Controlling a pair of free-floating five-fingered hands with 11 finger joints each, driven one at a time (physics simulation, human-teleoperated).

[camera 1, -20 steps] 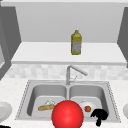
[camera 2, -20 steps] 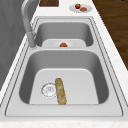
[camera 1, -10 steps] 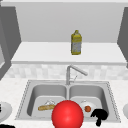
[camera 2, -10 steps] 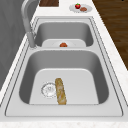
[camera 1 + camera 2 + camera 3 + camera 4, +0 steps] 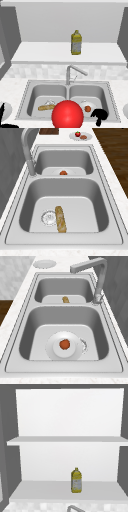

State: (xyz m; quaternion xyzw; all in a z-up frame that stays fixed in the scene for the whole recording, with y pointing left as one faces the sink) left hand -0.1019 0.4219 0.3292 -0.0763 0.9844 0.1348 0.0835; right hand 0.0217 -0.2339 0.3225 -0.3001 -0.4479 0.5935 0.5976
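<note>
Pale speckled table (image 5: 15, 96) runs round a steel double sink (image 5: 67, 86), with a yellow bottle (image 5: 76, 43) on the shelf (image 5: 45, 53) above at twelve o'clock. The right hand (image 5: 99, 115) hovers over the front rim of the right basin, fingers curled in with nothing between them. Nearest to it is a small red-orange fruit (image 5: 87, 108), sitting on a white plate (image 5: 53, 354) on that basin's floor — just beside the hand, at about ten o'clock from it in the front view, and lower. The fruit is round, so it offers no long axis to line up with. A large red ball (image 5: 67, 114) sits at nine o'clock of the hand, near the divider.

The left hand (image 5: 3, 116) hangs at the far left edge, well apart from the fruit; whether it is open or closed cannot be told. In the left basin a baguette (image 5: 60, 219) lies beside the drain (image 5: 49, 217), its length running front to back in the left side view.
</note>
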